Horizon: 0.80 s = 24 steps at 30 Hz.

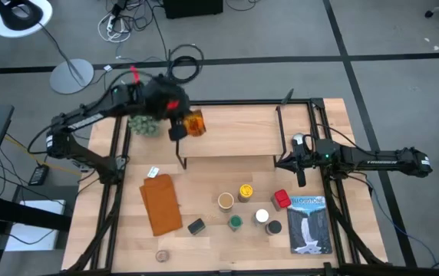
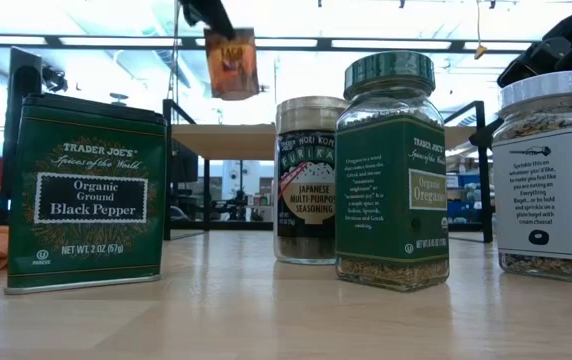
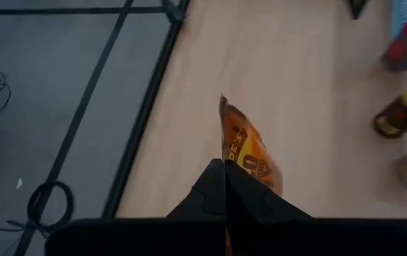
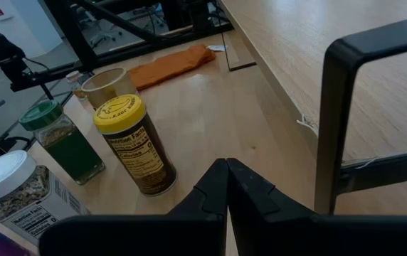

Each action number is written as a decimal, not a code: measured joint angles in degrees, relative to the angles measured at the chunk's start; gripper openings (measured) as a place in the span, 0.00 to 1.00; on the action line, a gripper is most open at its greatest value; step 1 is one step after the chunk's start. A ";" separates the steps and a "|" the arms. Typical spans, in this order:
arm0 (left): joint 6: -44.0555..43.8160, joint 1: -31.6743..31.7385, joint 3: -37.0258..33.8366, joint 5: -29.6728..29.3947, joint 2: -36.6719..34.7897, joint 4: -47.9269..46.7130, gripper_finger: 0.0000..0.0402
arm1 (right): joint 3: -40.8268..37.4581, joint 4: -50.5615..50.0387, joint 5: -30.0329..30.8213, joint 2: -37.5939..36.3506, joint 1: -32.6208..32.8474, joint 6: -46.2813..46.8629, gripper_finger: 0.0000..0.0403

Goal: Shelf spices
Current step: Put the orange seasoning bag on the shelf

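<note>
Left gripper [image 1: 179,132] hovering above the left end of the shelf [image 1: 235,134], fingers [image 3: 250,195] clenched on an orange spice packet [image 1: 195,123], carrying it clear of the top board. In the low view, packet [image 2: 232,63] hanging in the air above the shelf [image 2: 236,140], tilted slightly. Right gripper [image 1: 300,178] waiting beside the right end of the shelf, fingers [image 4: 257,192] pressed together, gripping nothing, pointing across the worktop [image 1: 204,199]. Remaining spices standing on the worktop in front of the shelf: yellow-lidded jar [image 1: 245,192], tan-lidded jar [image 1: 226,202], green-lidded jar [image 1: 236,222], white-lidded jar [image 1: 262,217], red tin [image 1: 282,200], dark tin [image 1: 196,226]. Lying nearby, an orange-brown folded cloth on the left and a blue-and-white book [image 1: 309,224] on the right.
</note>
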 joint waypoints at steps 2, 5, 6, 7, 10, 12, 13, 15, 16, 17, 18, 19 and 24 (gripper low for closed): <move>1.46 3.35 0.00 2.03 0.81 1.17 0.00 | 0.00 0.00 0.00 -0.01 -0.02 0.00 0.03; 4.39 7.84 0.00 5.28 1.98 1.49 0.00 | 0.00 0.00 0.02 -0.02 -0.02 0.01 0.03; 5.24 9.17 0.00 6.25 2.53 1.71 0.00 | 0.00 0.00 0.00 -0.02 0.00 0.01 0.03; 6.03 10.36 0.00 6.74 3.00 1.70 0.00 | 0.00 0.00 0.01 0.00 0.00 0.01 0.03; 7.50 12.50 0.00 6.96 4.78 1.68 0.00 | 0.00 0.00 0.00 0.00 0.00 0.01 0.03; 8.84 13.33 0.00 7.50 5.57 1.73 0.00 | 0.00 0.15 0.02 0.00 -0.01 0.01 0.03; 9.50 13.70 0.00 7.89 6.04 1.78 0.00 | 0.00 0.25 0.01 -0.01 -0.02 0.01 0.03; 10.12 14.16 0.00 8.45 7.00 1.88 0.00 | 0.00 0.32 0.00 0.00 0.00 0.00 0.03; 10.14 14.32 0.00 8.65 7.46 1.83 0.00 | 0.00 0.45 0.01 0.01 -0.01 0.00 0.03; 10.15 14.35 0.00 8.65 7.88 1.67 0.00 | 0.00 0.62 0.01 0.02 -0.02 0.01 0.03; 10.29 14.35 0.00 8.66 8.24 1.57 0.00 | 0.00 0.63 0.00 0.03 0.00 0.01 0.03; 10.46 14.35 0.00 8.82 8.44 1.50 0.00 | 0.00 0.64 0.00 0.07 0.00 0.00 0.03; 11.52 14.35 0.00 8.97 9.19 1.55 0.00 | 0.00 0.87 0.01 0.11 -0.01 0.01 0.03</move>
